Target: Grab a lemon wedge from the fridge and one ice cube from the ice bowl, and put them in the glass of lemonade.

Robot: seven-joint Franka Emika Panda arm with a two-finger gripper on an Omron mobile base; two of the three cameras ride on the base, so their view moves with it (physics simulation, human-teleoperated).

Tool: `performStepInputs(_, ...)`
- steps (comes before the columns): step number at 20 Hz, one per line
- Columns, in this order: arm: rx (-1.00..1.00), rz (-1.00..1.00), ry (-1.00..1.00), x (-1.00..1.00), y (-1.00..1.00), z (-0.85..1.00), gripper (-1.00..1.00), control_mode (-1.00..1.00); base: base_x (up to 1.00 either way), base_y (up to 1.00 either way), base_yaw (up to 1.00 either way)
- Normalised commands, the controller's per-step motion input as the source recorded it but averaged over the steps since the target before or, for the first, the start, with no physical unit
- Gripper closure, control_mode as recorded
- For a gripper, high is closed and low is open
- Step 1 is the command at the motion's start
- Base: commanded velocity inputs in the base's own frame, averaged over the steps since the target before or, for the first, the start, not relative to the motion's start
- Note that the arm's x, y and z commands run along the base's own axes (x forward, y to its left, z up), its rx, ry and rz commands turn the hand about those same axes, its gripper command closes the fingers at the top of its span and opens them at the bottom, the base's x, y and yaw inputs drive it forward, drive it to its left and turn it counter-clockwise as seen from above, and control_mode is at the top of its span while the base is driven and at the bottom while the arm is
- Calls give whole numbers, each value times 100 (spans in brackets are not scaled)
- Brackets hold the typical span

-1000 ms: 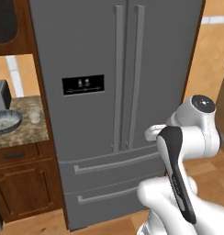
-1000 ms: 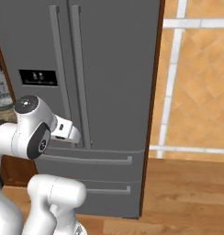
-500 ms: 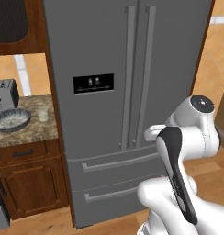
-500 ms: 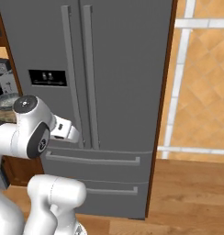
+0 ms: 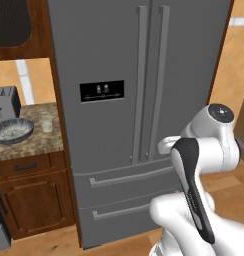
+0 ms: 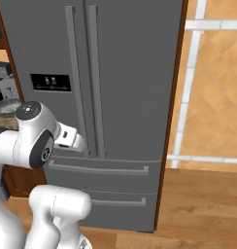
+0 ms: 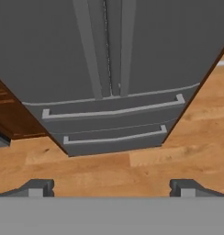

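The fridge (image 5: 119,60) stands straight ahead with both doors and both drawers shut; in the right base view the fridge (image 6: 130,73) fills the middle, and the hand view looks down on the fridge (image 7: 109,50) handles and drawers. The lemon wedge is hidden. On the counter to the left sit the ice bowl (image 5: 13,131) and, just right of it, the glass of lemonade (image 5: 46,124). The ice bowl (image 6: 6,106) edge peeks out behind my arm. My gripper (image 7: 113,188) is open and empty, held short of the fridge, over the wooden floor.
A silver toaster (image 5: 6,100) stands behind the bowl. The granite counter (image 5: 34,145) rests on a wooden cabinet (image 5: 29,200). A wooden cabinet with a dark door panel hangs above. A tiled wall (image 6: 212,82) and wooden floor (image 6: 203,209) lie right of the fridge.
The whole picture has shifted as the base drove: the counter with bowl and glass has come further into the left view. The arm's pose and the open gripper are unchanged.
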Motion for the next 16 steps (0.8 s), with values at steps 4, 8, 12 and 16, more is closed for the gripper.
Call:
performStepInputs(4, 0, 4, 0, 0, -7, -9, -100, -100, 0, 0, 0)
performStepInputs(8, 0, 1, 0, 0, -5, -2, -100, -100, 0, 0, 0)
performStepInputs(12, 0, 1, 0, 14, 0, -2, -100, -100, 0, 0, 0)
performStepInputs(16, 0, 1, -15, 28, -6, 10, -100, -100, 0, 0, 0)
